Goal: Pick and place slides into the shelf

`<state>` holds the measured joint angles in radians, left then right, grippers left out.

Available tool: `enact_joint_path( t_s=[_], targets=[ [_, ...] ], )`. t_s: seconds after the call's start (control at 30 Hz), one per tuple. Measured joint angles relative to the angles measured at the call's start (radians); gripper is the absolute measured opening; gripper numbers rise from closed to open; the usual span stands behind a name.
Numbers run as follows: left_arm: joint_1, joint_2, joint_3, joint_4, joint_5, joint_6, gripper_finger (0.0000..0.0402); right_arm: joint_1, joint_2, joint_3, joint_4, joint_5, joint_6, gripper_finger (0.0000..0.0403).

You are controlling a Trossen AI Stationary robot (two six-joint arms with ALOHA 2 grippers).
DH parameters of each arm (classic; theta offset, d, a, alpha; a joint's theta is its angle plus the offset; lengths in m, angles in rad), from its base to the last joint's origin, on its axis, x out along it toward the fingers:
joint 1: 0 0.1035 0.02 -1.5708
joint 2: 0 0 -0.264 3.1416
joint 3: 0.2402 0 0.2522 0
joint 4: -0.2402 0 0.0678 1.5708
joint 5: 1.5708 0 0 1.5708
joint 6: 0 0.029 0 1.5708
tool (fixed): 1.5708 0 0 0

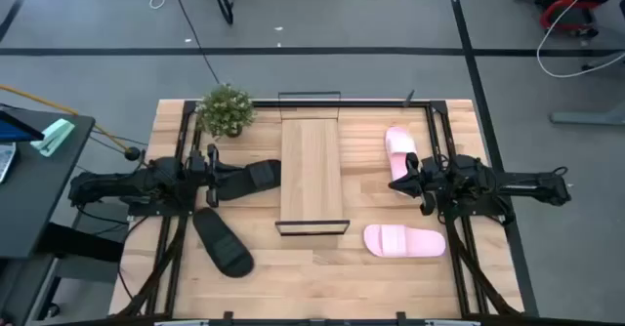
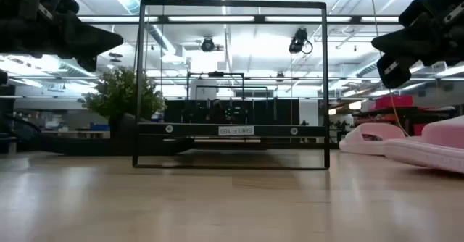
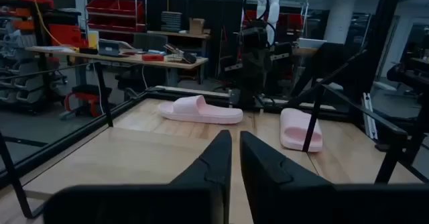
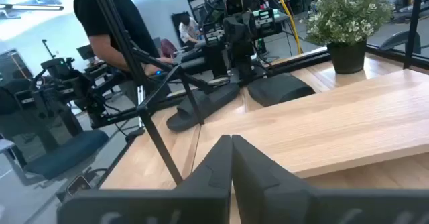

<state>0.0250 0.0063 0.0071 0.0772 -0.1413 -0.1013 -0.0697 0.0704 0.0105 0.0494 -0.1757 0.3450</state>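
Left arm: reaches in level from the table's left edge, forearm horizontal, wrist pointing toward the shelf [image 1: 312, 175]
Left gripper [image 1: 212, 163]: clenched, the two dark fingers [image 3: 214, 163] pressed nearly flat together with only a thin seam between them, holding nothing; it hangs above the tabletop [image 1: 322, 277]
Black slide A [image 1: 256, 177]: lies just ahead of the left gripper, between it and the shelf's left side
Black slide B [image 1: 223, 241]: lies on the table just beside and nearer the front edge than the left gripper, set at an angle
Right arm: mirrors the left, extended level from the right edge, wrist aimed at the shelf
Right gripper [image 1: 402, 182]: clenched and empty, fingers [image 4: 231, 160] meeting at a seam, raised off the wood
Pink slide A [image 1: 399, 150]: beside the right gripper on its rear side, close to the fingertips
Pink slide B [image 1: 404, 240]: on the gripper's front side, lying crosswise, a little apart
Shelf: light-wood plank between the two grippers, black wire frame at each end, top bare
Potted plant [image 1: 226, 109]: behind the left gripper, at the rear edge of the table
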Motion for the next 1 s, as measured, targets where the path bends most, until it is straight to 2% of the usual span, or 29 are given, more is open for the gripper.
enact_joint_path(
  t_s=[0.3,0.7,1.0],
  targets=[
    [0.0,0.0,0.0,0.0,0.0,0.0,0.0026,0.0,0.0,0.0,0.0,0.0,0.0,0.0014],
    [0.0,0.0,0.0,0.0,0.0,0.0,0.0039,0.0,0.0,0.0,0.0,0.0,0.0,0.0014],
    [0.0,0.0,0.0,0.0,0.0,0.0,0.0027,0.0,0.0,0.0,0.0,0.0,0.0,0.0014]
  ],
)
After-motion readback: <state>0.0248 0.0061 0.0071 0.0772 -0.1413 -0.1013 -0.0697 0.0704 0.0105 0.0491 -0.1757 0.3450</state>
